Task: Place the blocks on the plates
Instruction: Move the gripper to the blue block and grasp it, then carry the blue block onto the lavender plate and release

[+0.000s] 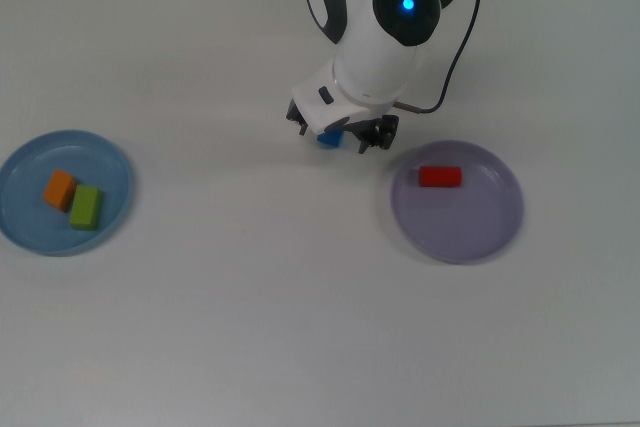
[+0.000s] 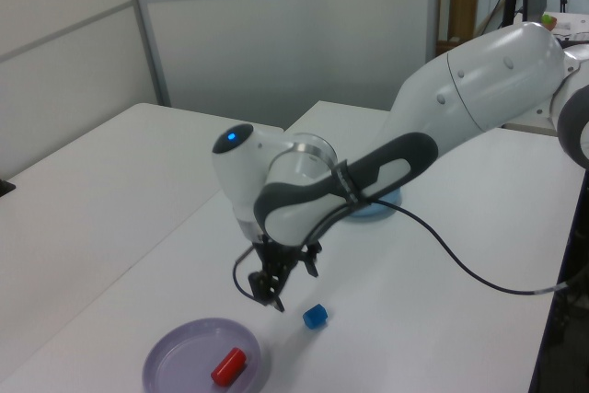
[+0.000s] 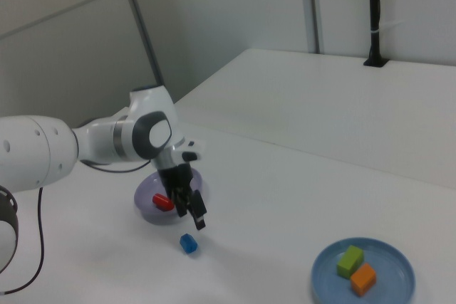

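My gripper (image 1: 334, 137) hovers open just above the small blue cube (image 1: 327, 140), which lies on the table partly hidden under the hand; in the left view the blue cube (image 2: 315, 317) sits below and right of the gripper (image 2: 294, 290). Nothing is held. The red block (image 1: 440, 176) lies on the lavender plate (image 1: 470, 232), at the top view's right. At the top view's far left, the light blue plate (image 1: 30, 162) holds the orange block (image 1: 59, 189) and the green block (image 1: 86, 206).
A black cable (image 1: 455, 37) runs from the arm's wrist over the table. In the left view the arm (image 2: 479, 98) stretches in from the right and covers most of the light blue plate (image 2: 379, 211). Wall panels stand behind the table.
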### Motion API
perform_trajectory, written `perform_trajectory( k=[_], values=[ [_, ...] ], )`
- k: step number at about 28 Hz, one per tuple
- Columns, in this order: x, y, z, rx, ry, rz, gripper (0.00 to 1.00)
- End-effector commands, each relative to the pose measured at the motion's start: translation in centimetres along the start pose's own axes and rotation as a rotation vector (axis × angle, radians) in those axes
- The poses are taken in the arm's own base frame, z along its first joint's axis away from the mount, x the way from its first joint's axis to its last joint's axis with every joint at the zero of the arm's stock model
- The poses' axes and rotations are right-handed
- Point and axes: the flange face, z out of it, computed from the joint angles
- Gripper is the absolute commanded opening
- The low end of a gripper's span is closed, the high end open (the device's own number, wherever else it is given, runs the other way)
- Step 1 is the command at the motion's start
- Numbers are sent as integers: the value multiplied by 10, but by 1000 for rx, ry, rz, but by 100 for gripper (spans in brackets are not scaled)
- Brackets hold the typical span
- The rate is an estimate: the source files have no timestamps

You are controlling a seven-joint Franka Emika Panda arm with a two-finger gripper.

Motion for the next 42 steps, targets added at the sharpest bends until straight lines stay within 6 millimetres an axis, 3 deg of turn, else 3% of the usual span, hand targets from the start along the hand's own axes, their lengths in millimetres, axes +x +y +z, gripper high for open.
perform_trajectory(
  k=[1,9,15,26,29,42],
  values=[
    [-27,3,13,13,47,-101,100],
    [-20,12,18,33,62,-120,100],
    [-27,12,25,25,46,-128,97],
    [-42,17,16,14,44,-80,97],
    [-42,14,19,14,41,14,100],
    [-38,3,43,60,21,18,100]
  ],
)
